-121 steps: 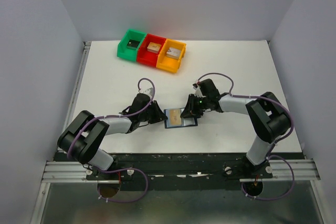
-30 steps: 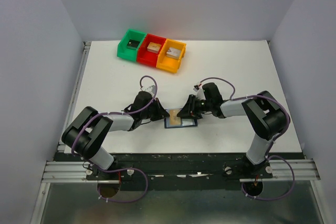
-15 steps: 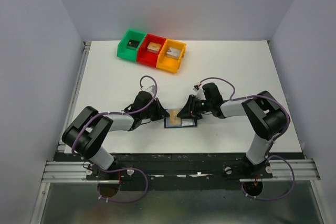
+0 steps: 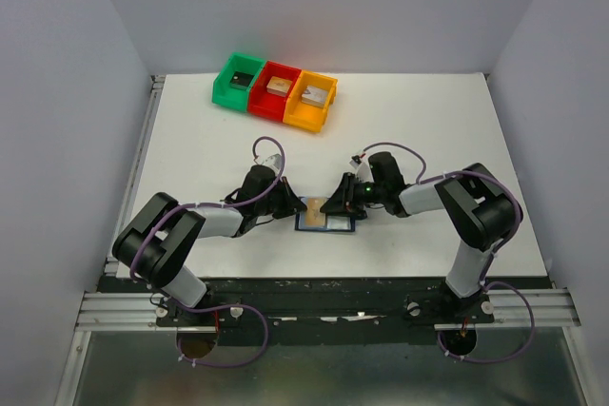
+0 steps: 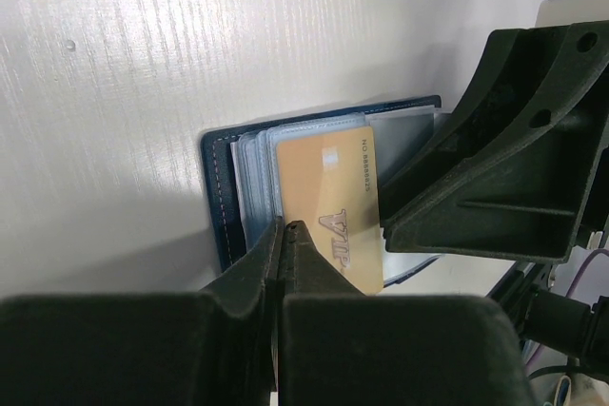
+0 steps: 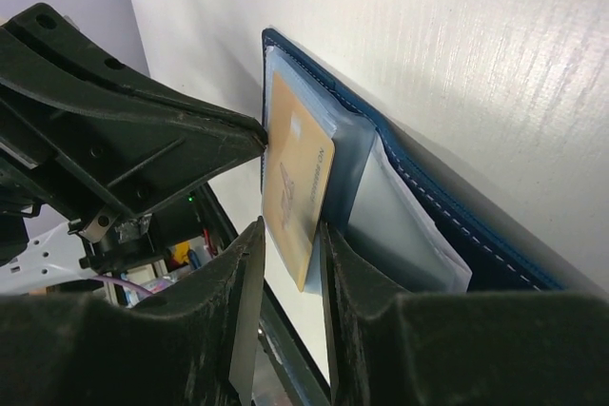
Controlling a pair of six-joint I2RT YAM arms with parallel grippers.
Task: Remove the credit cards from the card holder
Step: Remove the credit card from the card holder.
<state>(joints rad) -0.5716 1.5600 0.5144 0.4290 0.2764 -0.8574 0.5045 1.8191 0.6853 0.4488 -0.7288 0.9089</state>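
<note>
Top external view: the card holder (image 4: 326, 222) lies open on the white desk (image 4: 447, 121), closer to the desk's near edge than to its far one. Both arms reach low towards it. The left claw (image 4: 291, 208) is at the holder's left edge and the right claw (image 4: 335, 206) is over its right half, so the two almost meet above it. A tan-gold card (image 4: 316, 213) shows on the holder's left half. Bare desk spreads out from the holder on the far side and on both flanks. The green bin (image 4: 238, 80), red bin (image 4: 275, 93) and orange bin (image 4: 312, 103) stand in a row well beyond the holder, by the far edge.

Left wrist view: the left claw's fingers are pressed together with no gap between them. Their tips rest at the long edge of the tan-gold card on the side of the holder's stitched navy border. The card lies over the lighter blue pockets, and its opposite long edge is against the dark tips of the right claw. A pale grey card (image 5: 404, 125) peeks from a pocket past the tan-gold one. Outside the holder's border there is only bare desk.

Right wrist view: the right claw's fingers stand apart, and the near corner of the tan-gold card sits in the gap between them. I can't make out whether either finger presses on it. The left claw's tip meets the card's far edge. The holder's stitched border lies flat on the desk, with bare surface beyond it.
</note>
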